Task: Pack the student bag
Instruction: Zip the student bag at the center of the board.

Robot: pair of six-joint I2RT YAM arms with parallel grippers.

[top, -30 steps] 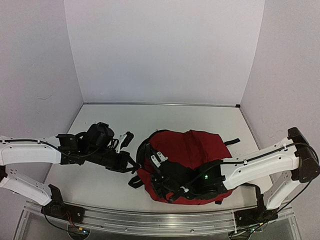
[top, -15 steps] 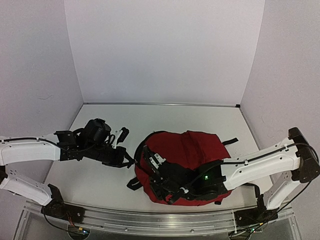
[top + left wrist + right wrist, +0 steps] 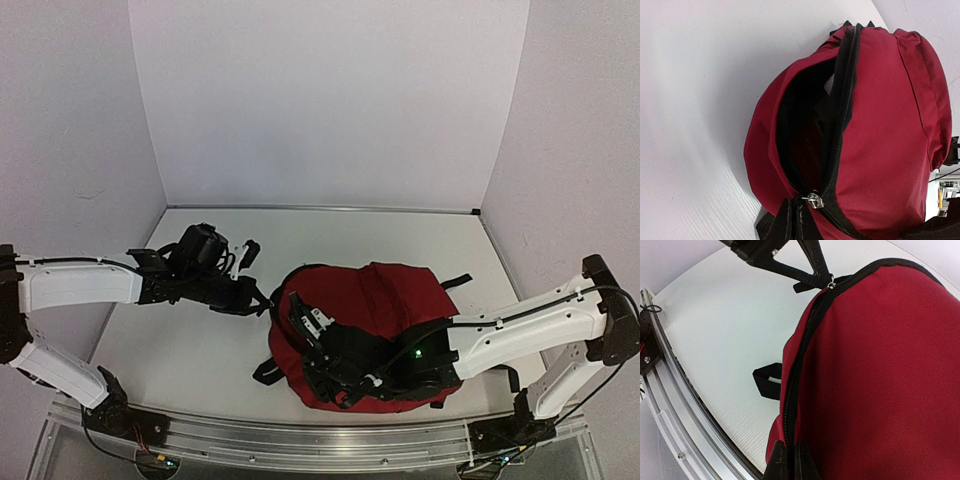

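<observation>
The student bag (image 3: pixel 390 290), dark red with black zippers, lies on the white table right of centre. In the left wrist view its main zipper gapes open onto a dark inside (image 3: pixel 805 130). My left gripper (image 3: pixel 260 302) is shut on the black pull tab just below the metal zipper slider (image 3: pixel 815 200), at the bag's left end. The right wrist view shows that same left gripper (image 3: pixel 821 276) at the slider (image 3: pixel 831 284). My right gripper (image 3: pixel 303 350) reaches over the bag (image 3: pixel 880 365) from the right. It is shut on the zipper edge (image 3: pixel 790 440) near the bag's front left corner.
A black strap loop (image 3: pixel 263 370) sticks out of the bag's near left side onto the table (image 3: pixel 190 345). The metal rail (image 3: pixel 300 440) runs along the near edge. White walls close in the back and both sides.
My left gripper has pulled the zipper tab toward the far side. The bag's left end has shifted slightly left. The right gripper has kept its hold.
</observation>
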